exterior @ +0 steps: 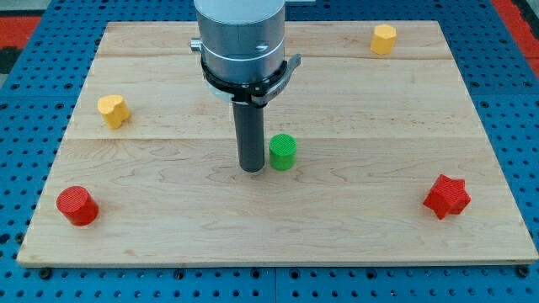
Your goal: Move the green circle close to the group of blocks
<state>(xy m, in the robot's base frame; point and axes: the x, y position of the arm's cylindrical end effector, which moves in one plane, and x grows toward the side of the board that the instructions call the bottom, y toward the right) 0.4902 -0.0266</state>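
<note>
Green circle: a small green plastic cylinder block (283,151), upright near the middle of the frame, slightly below centre.
My tip: the lower end of the dark rod (252,168) sits just beside the green circle, on its left, touching or nearly so; I cannot tell which.
Pincer: none fitted, so there is nothing to release or clench; the rod only pushes.
Handling: I judge the cylinder light, stiff and ready to slide on smooth wood; its round wall may roll off the rod, so the push should go through its centre, low on the side.
Table: pale wooden table (354,244) on a blue pegboard.
Other blocks: a yellow heart-like block (113,110) at the left, a red cylinder (77,205) at lower left, a yellow hexagonal block (384,39) at upper right, a red star (446,196) at lower right.
Group: these lie well apart; no tight cluster shows, so the target is uncertain.
</note>
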